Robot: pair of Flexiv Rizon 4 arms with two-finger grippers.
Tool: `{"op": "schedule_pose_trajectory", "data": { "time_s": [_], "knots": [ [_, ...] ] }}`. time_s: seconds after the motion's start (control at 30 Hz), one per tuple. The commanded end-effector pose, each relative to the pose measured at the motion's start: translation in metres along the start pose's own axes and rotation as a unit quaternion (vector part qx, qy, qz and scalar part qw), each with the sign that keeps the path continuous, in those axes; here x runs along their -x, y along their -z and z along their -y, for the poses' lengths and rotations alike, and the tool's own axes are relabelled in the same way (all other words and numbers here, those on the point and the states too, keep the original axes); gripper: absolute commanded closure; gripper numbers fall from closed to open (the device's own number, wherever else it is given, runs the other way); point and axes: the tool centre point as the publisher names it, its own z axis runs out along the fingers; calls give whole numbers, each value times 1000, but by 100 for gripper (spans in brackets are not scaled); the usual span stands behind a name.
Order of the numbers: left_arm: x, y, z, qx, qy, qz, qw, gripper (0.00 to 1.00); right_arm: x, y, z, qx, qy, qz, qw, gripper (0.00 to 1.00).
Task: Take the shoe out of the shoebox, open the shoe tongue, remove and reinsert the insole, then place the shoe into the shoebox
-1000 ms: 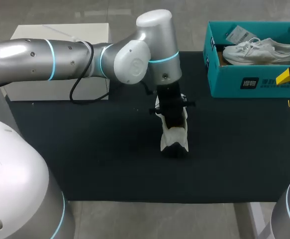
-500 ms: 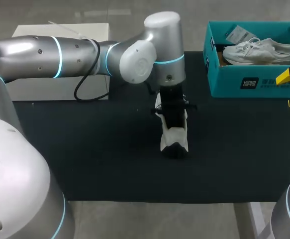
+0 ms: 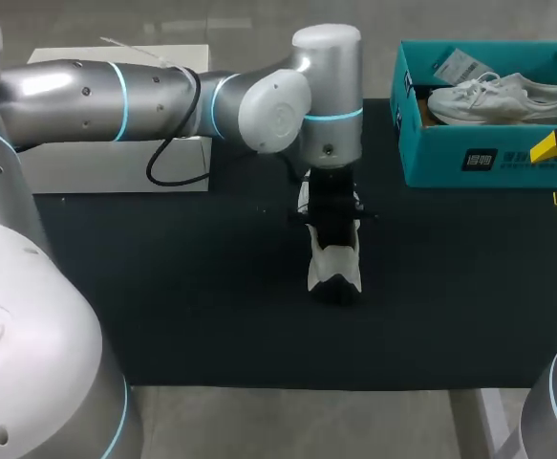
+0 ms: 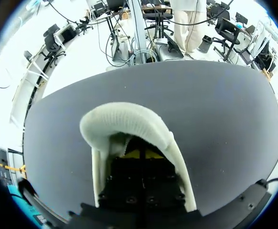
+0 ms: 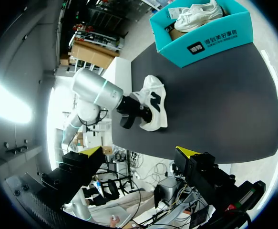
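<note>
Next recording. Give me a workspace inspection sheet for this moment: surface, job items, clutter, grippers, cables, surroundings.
Surface: black mat covering the table, flat.
Job's things: one white shoe standing on the mat's middle, sole down; a teal shoebox at the far right, open, with a second white shoe lying in it.
Clutter: a paper tag in the shoebox's back corner.
Grippers: the left gripper is pushed down into the opening of the shoe on the mat; the right gripper is open and empty, off the mat's right edge near the shoebox.
Cables: a black cable hangs in a loop from the left arm, clear of the shoe.
Surroundings: a lab with desks and chairs, a person standing near the table.
</note>
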Motion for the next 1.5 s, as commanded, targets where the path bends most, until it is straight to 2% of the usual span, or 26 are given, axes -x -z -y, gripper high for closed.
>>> {"op": "schedule_pose_trajectory", "data": {
  "time_s": [0.03, 0.13, 0.3, 0.47, 0.57, 0.7, 0.9, 1.0, 1.2, 1.43, 1.5],
  "knots": [
    [7, -17, -6, -4, 3, -2, 1000, 100, 0, 0, 1, 1, -1, 2, 1000, 0],
    [6, -16, -6, -4, 4, -1, 1000, 100, 0, 0, 1, 1, -1, 2, 1000, 0],
    [2, 11, -5, 5, 7, 17, 1000, 100, 0, 0, 1, 1, -1, 2, 1000, 0],
    [-3, 31, -12, 67, 13, 6, 998, 100, 0, 0, 1, 1, -1, 2, 1000, 0],
    [-6, 27, -19, 105, 17, -20, 994, 100, 0, 0, 1, 1, -1, 2, 1000, 0],
    [-8, 11, -27, 126, 28, -42, 991, 100, 0, 0, 1, 1, -1, 2, 1000, 0],
    [-9, -1, -28, 116, 29, -49, 992, 100, 0, 0, 1, 1, -1, 2, 1000, 0],
    [-8, 9, -22, 110, 25, -40, 993, 100, 0, 0, 1, 1, -1, 2, 1000, 0],
    [-4, 42, -18, 163, 18, -20, 986, 100, 0, 0, 1, 1, -1, 2, 1000, 0],
    [-2, 44, -35, 195, 33, -9, 980, 100, 0, 0, 1, 1, -1, 2, 1000, 0],
    [-2, 44, -40, 218, 40, -20, 975, 78, 0, 0, 1, 1, -1, 2, 1000, 0]
  ]
}}
